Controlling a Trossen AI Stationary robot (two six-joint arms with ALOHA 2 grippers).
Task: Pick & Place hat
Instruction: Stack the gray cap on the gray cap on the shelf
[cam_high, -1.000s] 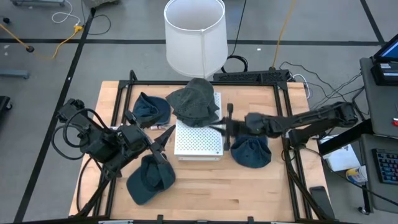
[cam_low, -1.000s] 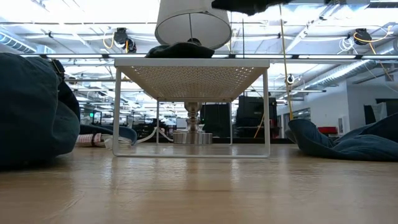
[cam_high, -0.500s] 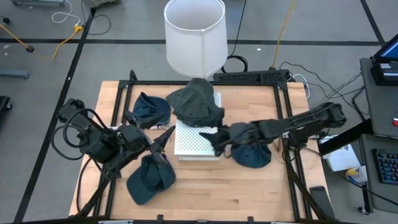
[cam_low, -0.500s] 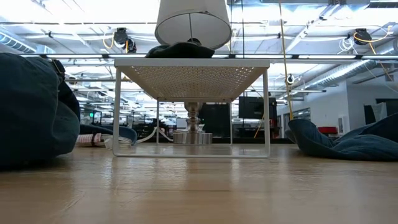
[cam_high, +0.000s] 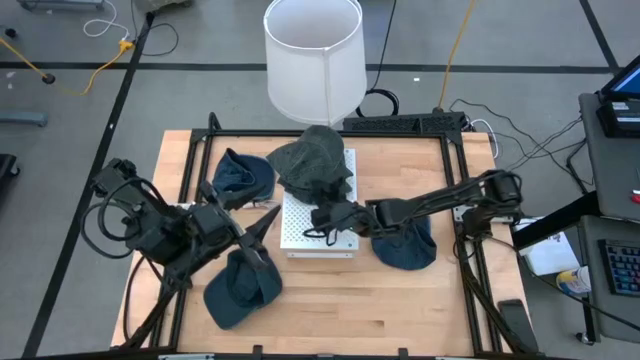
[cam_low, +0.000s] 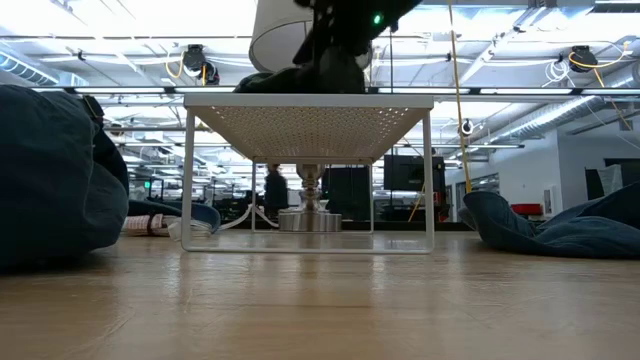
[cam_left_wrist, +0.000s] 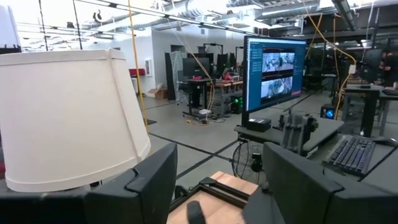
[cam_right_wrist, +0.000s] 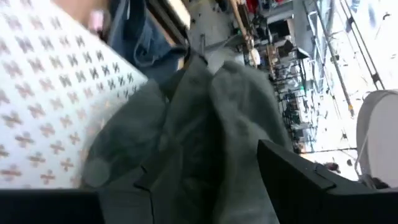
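Note:
A grey hat (cam_high: 312, 160) lies crumpled on the far part of a white perforated stand (cam_high: 322, 238) in the middle of the table. My right gripper (cam_high: 322, 217) reaches in from the table's right, over the stand, to the hat's near edge. In the right wrist view it (cam_right_wrist: 186, 180) is open, with folds of the grey hat (cam_right_wrist: 205, 118) between and ahead of its fingers. My left gripper (cam_high: 262, 222) waits left of the stand, open and empty. My right gripper stands open at the near side of the grey hat (cam_low: 290, 82), one finger (cam_right_wrist: 311, 183) on either side of a fold. I cannot tell whether the fingers touch the cloth.
Three dark blue hats lie on the table: one far left (cam_high: 242, 172), one near left (cam_high: 243, 285), one right of the stand (cam_high: 405, 243). A white lamp shade (cam_high: 313, 55) stands beyond the far edge. Black frame rails run along the table's sides.
My right gripper has swung from just right of the stand toward the table's left, across the stand's top. It has come down to the near edge of the grey hat. The hat has stayed where it was.

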